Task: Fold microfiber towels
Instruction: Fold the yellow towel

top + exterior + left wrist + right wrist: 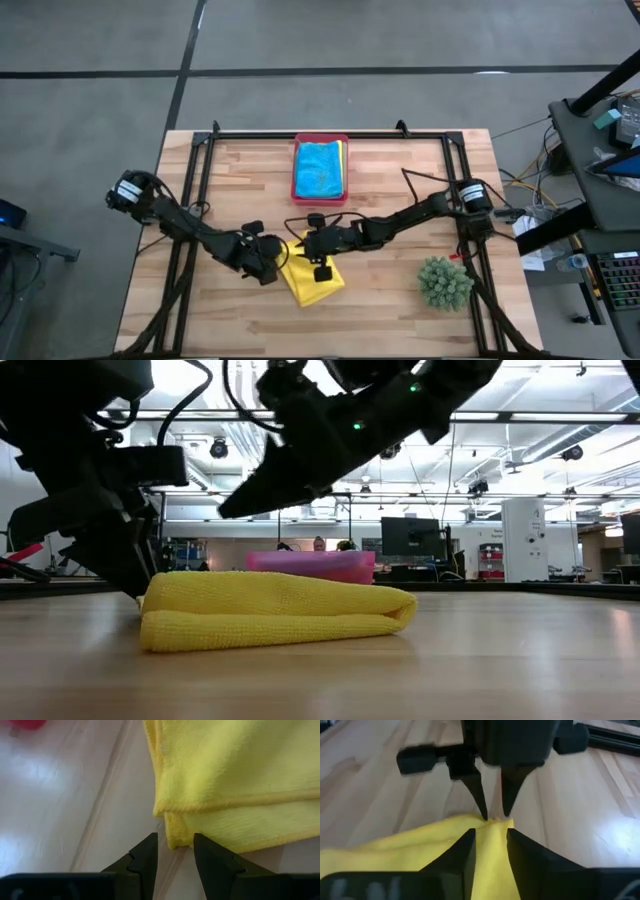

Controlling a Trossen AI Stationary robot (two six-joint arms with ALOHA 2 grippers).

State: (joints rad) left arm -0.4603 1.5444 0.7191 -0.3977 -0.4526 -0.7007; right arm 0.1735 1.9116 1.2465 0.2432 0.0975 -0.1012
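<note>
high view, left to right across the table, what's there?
Left gripper → yellow towel → right gripper, over the towel → green plant. The pink tray with the turquoise towel lies farther back, overlapping the middle.

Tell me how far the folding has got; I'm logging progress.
Done: a turquoise towel lies in the pink tray, with a yellow edge beneath it. In hand: a yellow towel lies doubled over on the table, both tools, left and right, at one corner. No unfolded towels are visible.

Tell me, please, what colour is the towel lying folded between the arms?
Yellow towel, clearest in the low view.
</note>
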